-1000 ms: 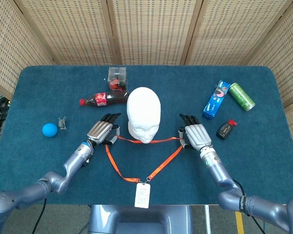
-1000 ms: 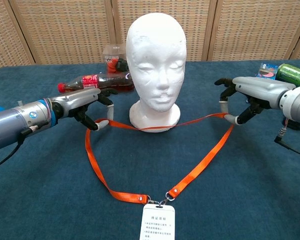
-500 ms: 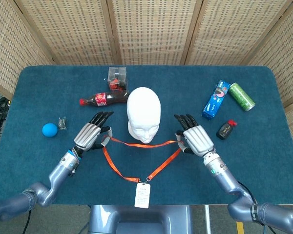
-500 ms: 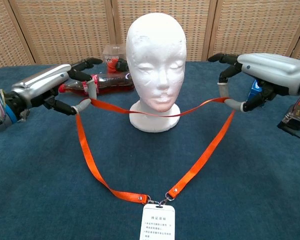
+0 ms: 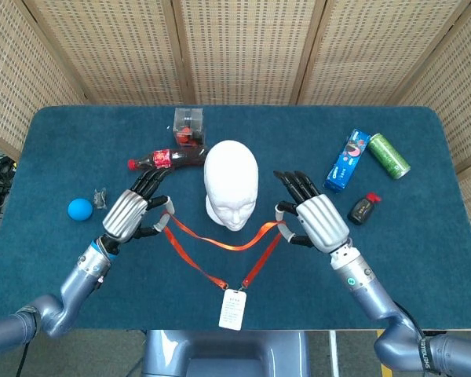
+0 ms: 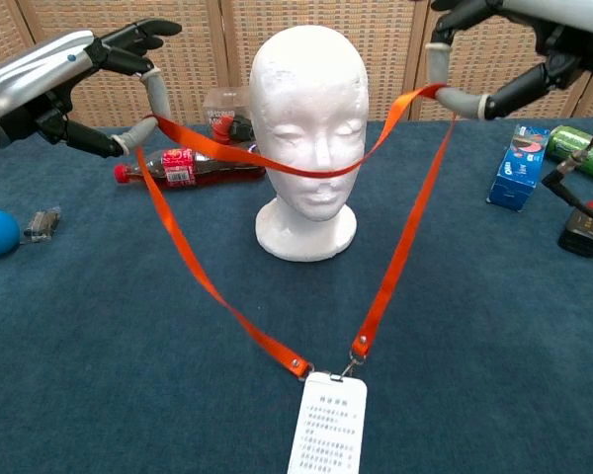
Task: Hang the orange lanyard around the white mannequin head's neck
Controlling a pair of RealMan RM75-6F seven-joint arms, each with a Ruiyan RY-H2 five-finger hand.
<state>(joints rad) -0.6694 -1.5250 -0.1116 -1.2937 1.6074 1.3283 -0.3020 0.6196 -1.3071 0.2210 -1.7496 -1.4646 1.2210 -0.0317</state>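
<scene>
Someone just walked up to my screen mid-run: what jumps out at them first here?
The orange lanyard, stretched in the air between the left hand and right hand, its strap crossing the face of the white mannequin head at table centre. Its white badge dangles at the near edge. Behind the head lies a cola bottle.

Head view: high above the near edge, looking steeply down over the whole blue table [image 5: 424, 259], far edge at 12 o'clock. Chest view: low, close, facing tilted down toward 12 o'clock. Shared by both: white mannequin head [image 5: 231, 184] [image 6: 309, 118], orange lanyard [image 5: 220, 241] [image 6: 395, 247].
</scene>
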